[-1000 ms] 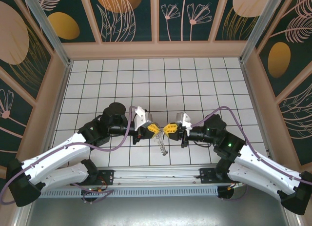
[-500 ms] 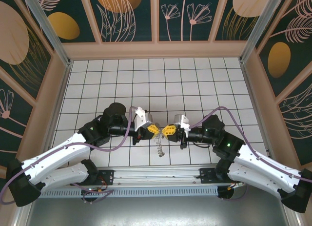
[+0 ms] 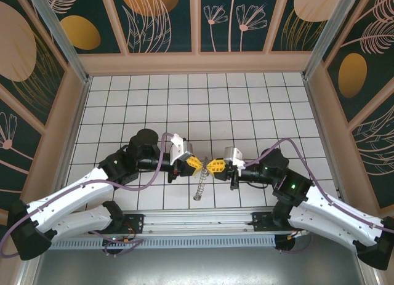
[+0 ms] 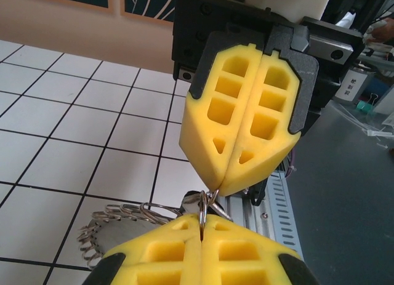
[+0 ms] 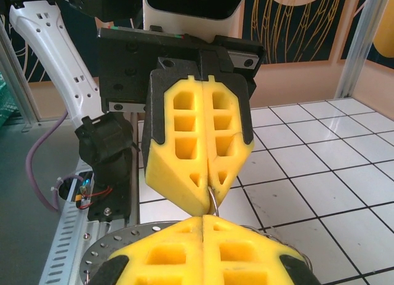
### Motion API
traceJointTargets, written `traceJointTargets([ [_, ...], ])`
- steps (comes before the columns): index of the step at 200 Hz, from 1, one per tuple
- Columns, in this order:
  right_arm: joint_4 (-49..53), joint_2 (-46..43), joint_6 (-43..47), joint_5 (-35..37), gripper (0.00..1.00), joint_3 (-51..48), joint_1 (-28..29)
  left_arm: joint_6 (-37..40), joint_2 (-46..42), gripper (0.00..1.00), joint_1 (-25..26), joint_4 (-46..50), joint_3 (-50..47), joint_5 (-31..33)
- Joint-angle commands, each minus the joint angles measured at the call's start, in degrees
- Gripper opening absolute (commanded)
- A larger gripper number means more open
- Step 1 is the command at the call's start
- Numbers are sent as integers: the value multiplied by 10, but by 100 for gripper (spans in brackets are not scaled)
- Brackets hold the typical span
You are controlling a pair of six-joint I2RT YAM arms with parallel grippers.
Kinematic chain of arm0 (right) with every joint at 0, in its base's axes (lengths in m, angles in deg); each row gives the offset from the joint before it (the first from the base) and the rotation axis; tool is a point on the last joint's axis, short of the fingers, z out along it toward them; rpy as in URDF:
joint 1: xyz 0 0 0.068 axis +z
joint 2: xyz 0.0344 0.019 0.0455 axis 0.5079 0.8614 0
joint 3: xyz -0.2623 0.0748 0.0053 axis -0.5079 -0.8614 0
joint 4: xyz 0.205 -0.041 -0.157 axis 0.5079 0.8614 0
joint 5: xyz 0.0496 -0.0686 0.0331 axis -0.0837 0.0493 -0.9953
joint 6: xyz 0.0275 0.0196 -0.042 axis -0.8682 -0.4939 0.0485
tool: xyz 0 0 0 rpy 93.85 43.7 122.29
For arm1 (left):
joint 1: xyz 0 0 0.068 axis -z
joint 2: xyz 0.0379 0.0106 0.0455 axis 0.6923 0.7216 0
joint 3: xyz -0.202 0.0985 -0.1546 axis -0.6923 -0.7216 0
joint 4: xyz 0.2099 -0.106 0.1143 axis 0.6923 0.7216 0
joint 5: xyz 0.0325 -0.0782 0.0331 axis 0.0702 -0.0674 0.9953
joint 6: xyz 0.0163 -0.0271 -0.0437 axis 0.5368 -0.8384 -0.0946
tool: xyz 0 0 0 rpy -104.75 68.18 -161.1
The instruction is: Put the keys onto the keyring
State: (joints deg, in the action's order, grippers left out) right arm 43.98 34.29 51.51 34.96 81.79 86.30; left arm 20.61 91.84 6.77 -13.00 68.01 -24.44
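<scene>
My left gripper point(image 3: 198, 164) and right gripper point(image 3: 212, 167) meet tip to tip above the near tiles, both shut. The keyring point(image 3: 199, 189) hangs edge-on below where they meet. In the left wrist view my left gripper point(image 4: 203, 226) pinches a thin wire loop of the keyring point(image 4: 117, 214), whose rim fringe shows to the left. A small dark-headed metal piece, the key point(image 4: 192, 202), sits right under the right gripper's tips point(image 4: 221, 188); its grip there is mostly hidden. In the right wrist view the loop point(image 5: 214, 202) runs from the left gripper's slit down behind my right gripper point(image 5: 203, 218).
The metal rail point(image 3: 197, 222) and both arm bases lie just in front of the grippers at the table's near edge. White tiled floor point(image 3: 197, 106) stretches away to the back wall. A purple cable point(image 3: 271, 140) arcs over the right arm.
The grippers are still shut and tip to tip. The hanging keyring has swung a little to the left and the right arm has shifted slightly right.
</scene>
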Motion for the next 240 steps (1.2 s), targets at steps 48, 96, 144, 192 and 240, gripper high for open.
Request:
traceJointTargets([
  [48,-8,-1,13,4,1,-6,22,-19,-13,0,-1,-50,19,-3],
  [96,-5,-7,5,9,19,-6,27,-21,-17,0,-1,-58,16,-3],
  [144,-21,-42,-6,21,23,-8,27,-30,-30,0,-1,-99,-5,2],
  [192,-30,-102,-13,125,21,-4,26,-45,-50,0,-1,-158,-37,-6],
  [240,-28,-52,-17,116,16,30,25,-51,-63,0,-1,-188,-55,-27],
])
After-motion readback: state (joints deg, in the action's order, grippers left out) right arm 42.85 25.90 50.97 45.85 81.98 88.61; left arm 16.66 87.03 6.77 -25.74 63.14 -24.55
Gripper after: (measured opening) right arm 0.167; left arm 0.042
